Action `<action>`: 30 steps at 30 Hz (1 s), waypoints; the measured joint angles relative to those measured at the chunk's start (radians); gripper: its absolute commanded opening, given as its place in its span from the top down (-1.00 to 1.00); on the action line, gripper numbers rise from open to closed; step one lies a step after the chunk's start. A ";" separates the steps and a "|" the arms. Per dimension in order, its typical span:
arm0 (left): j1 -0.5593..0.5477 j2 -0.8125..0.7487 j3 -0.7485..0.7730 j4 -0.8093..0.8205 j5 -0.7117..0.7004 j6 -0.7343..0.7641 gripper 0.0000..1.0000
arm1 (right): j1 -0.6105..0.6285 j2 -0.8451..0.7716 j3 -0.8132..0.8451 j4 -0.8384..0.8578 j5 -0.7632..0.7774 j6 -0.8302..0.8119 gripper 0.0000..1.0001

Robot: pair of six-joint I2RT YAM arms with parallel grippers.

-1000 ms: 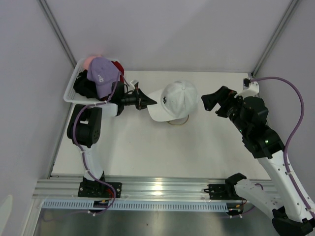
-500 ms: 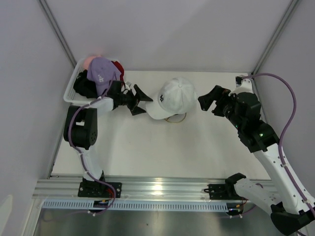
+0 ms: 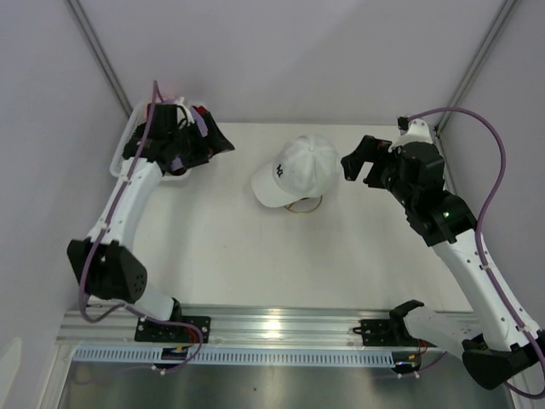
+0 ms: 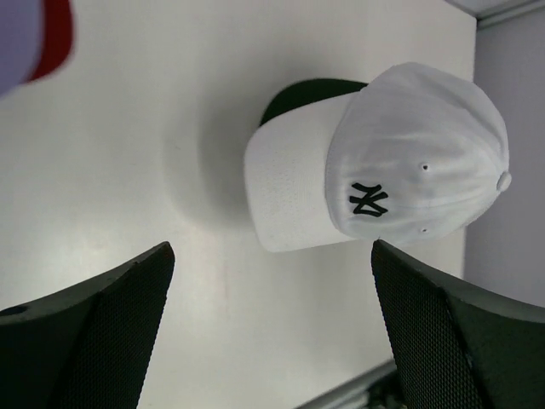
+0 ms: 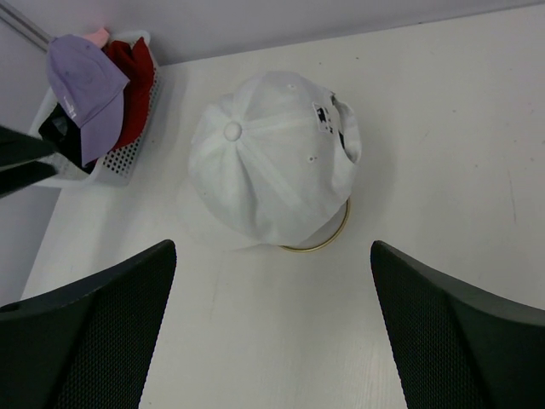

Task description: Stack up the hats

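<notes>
White fabric cap (image 3: 298,168) with a small dark stitched logo on its front, sitting in the far middle of a pale desk (image 3: 255,264). It rests on a gold wire stand (image 5: 328,239), of which only part of a thin ring shows under the cap's edge. Seen from above, the curved brim points toward the left near side and the dark underside of the brim just shows.

In the far left corner sits a white mesh basket (image 5: 128,158) with more caps heaped in it. A lavender cap (image 5: 85,81) lies on top, a red cap (image 5: 136,89) is beside it, a black cap (image 5: 55,128) is underneath and a bit of a pink cap (image 5: 98,36) shows at the back.

The left arm reaches up to that corner. Its left pincer (image 3: 217,143) is over the basket's right edge and points toward the white cap. Its two fingers are spread wide apart with nothing between them.

The right pincer (image 3: 356,156) hovers just to the right of the white cap, not touching it. Its fingers are also spread wide and hold nothing.
</notes>
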 measured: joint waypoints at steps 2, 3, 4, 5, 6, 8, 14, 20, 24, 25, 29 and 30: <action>0.000 -0.093 0.004 -0.043 -0.074 0.063 -0.99 | -0.008 0.019 0.018 -0.010 0.014 -0.005 -0.99; 0.000 -0.142 0.004 -0.062 -0.106 0.090 -0.99 | -0.013 0.031 0.032 -0.018 0.022 -0.006 -0.99; 0.000 -0.187 0.004 -0.077 -0.135 0.117 -0.99 | -0.019 0.043 0.045 -0.021 0.028 -0.005 -0.99; 0.000 -0.227 0.008 -0.093 -0.161 0.142 -0.99 | -0.026 0.053 0.054 -0.021 0.032 -0.005 -0.99; 0.000 -0.258 0.020 -0.108 -0.186 0.166 -0.99 | -0.033 0.061 0.058 -0.017 0.033 -0.003 -0.99; 0.000 -0.296 0.055 -0.129 -0.237 0.207 -0.99 | -0.053 0.073 0.059 -0.016 0.024 -0.002 -0.99; 0.000 -0.299 0.091 -0.171 -0.330 0.261 -0.99 | -0.099 0.179 0.103 -0.020 -0.012 -0.004 -0.99; 0.051 -0.292 0.065 -0.222 -0.402 0.259 -0.99 | -0.110 0.213 0.021 0.021 -0.042 -0.009 -0.99; 0.216 -0.292 0.039 -0.193 -0.346 0.251 -0.99 | -0.139 0.229 -0.006 0.023 -0.063 -0.024 -0.99; 0.261 -0.290 0.021 -0.170 -0.323 0.245 -0.99 | -0.147 0.233 -0.005 0.024 -0.064 -0.029 -0.99; 0.337 -0.250 -0.037 -0.098 -0.253 0.214 -0.98 | -0.169 0.248 0.006 0.036 -0.069 -0.030 -0.99; 0.337 -0.232 -0.051 -0.072 -0.232 0.201 -0.96 | -0.172 0.248 0.006 0.046 -0.075 -0.029 -0.99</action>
